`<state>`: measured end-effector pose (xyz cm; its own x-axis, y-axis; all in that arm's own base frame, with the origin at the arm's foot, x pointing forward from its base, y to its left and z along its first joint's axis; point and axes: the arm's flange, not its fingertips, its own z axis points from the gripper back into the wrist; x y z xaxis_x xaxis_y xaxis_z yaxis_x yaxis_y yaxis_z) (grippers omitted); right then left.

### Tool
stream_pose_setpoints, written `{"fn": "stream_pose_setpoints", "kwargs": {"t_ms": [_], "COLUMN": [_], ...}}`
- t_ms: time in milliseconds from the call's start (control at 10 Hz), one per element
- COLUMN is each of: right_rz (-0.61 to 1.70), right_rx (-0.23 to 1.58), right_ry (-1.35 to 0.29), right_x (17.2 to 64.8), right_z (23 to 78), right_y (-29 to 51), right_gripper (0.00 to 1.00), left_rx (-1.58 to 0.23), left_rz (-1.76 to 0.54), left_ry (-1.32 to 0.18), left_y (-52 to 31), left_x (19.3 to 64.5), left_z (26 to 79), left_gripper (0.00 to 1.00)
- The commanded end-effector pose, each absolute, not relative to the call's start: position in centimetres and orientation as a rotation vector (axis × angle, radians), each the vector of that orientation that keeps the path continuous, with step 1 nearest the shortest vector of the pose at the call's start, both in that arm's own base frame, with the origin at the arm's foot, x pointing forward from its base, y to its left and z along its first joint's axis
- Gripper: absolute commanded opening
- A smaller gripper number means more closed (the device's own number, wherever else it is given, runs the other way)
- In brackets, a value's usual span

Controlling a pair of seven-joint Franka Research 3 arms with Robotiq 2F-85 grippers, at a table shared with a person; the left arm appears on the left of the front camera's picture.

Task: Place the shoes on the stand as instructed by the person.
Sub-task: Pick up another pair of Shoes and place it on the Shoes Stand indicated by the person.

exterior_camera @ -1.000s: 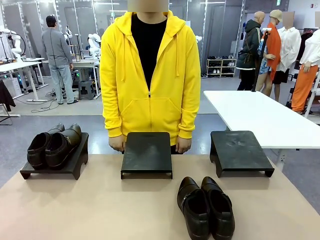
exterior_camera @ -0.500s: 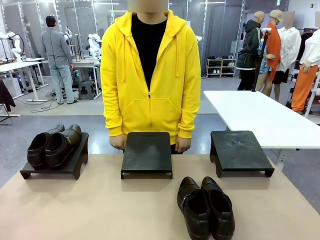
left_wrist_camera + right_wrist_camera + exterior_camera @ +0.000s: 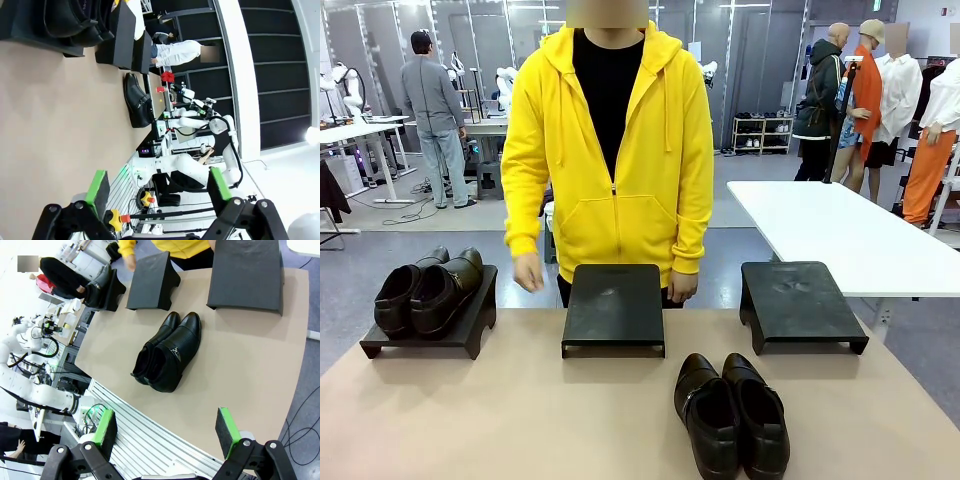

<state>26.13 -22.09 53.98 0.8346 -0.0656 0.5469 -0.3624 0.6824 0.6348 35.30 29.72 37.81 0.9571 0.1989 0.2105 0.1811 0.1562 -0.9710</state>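
Front view: we have one pair [image 3: 425,288] on the left stand [image 3: 477,322]; the second pair [image 3: 730,415] sits on the tabletop [image 3: 520,420]; left claw [image 3: 157,186] and right claw [image 3: 166,430] apart, empty.

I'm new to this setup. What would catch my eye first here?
The person in the yellow hoodie stands across the table, behind the middle stand. One pair of black shoes sits on the left stand; the other pair lies on the table, nearer the robot.
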Motion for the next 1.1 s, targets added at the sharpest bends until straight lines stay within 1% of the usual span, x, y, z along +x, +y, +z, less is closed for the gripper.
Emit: {"fn": "stream_pose_setpoints", "kwargs": {"t_ms": [0,1000], "right_rz": [0.187,0.187], "right_rx": [0.818,0.818], "right_ry": [-0.584,-0.584], "right_x": [25.99,25.99], "right_z": [54.02,54.02], "right_y": [-22.12,-22.12], "right_gripper": [1.00,1.00], "left_rx": [-1.419,-1.419], "left_rz": [0.014,0.014], "left_ry": [-0.320,-0.320], "left_y": [29.54,29.54], "left_x": [34.88,34.88], "left_z": [37.98,37.98], "left_gripper": [1.00,1.00]}}
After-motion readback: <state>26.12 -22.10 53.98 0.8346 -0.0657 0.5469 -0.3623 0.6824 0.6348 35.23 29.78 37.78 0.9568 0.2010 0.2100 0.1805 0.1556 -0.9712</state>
